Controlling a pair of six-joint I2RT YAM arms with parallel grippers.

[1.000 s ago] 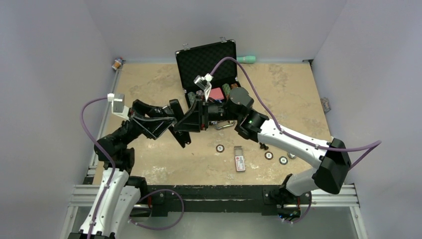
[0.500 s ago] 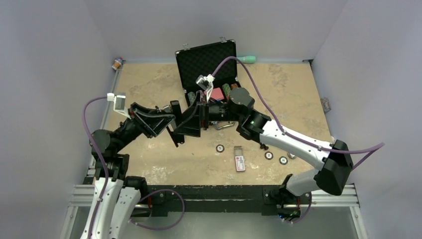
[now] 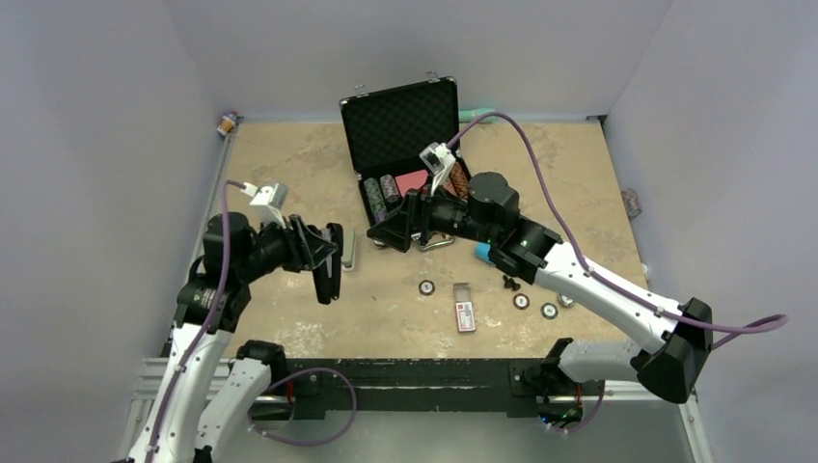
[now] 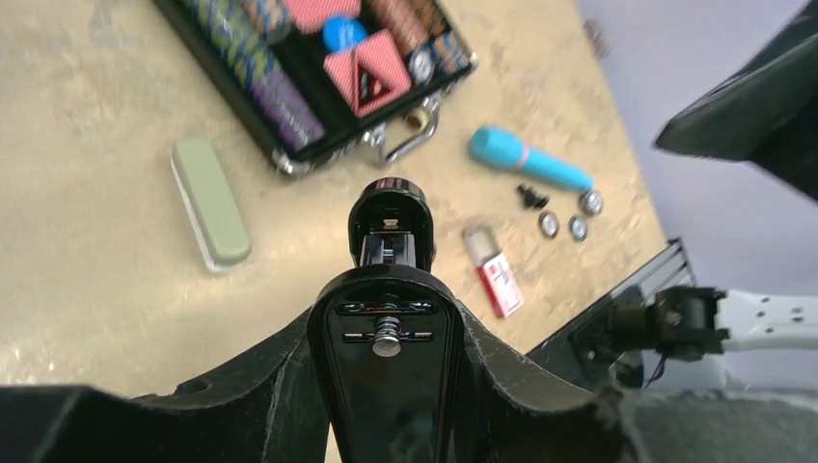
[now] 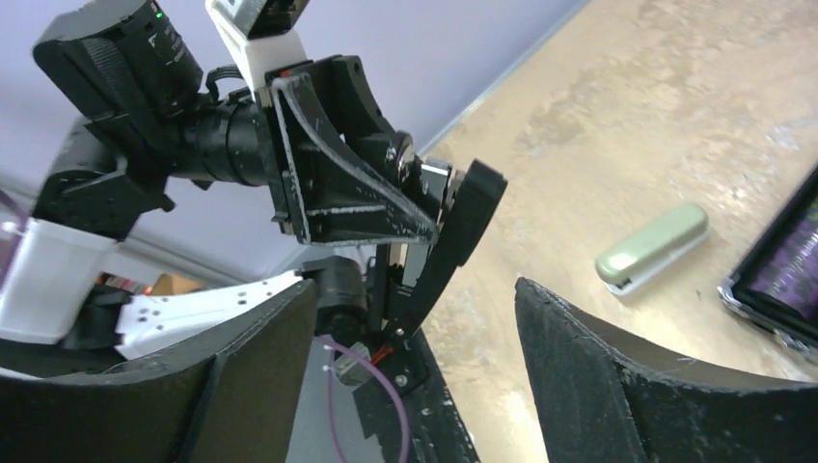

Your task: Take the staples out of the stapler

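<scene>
Now that the right hand has drawn back, left hand holds stapler.

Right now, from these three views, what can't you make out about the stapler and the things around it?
Staples in the black stapler: the left wrist view sees it end-on, and its channel is dark and tiny.
Its body in the top view: black against the black left jaws, so the outline is lost.
Print on the red-and-white box: too small in every view.
Chip case: cut by the top edge of the left wrist view.
Round pieces: too small to identify.
</scene>
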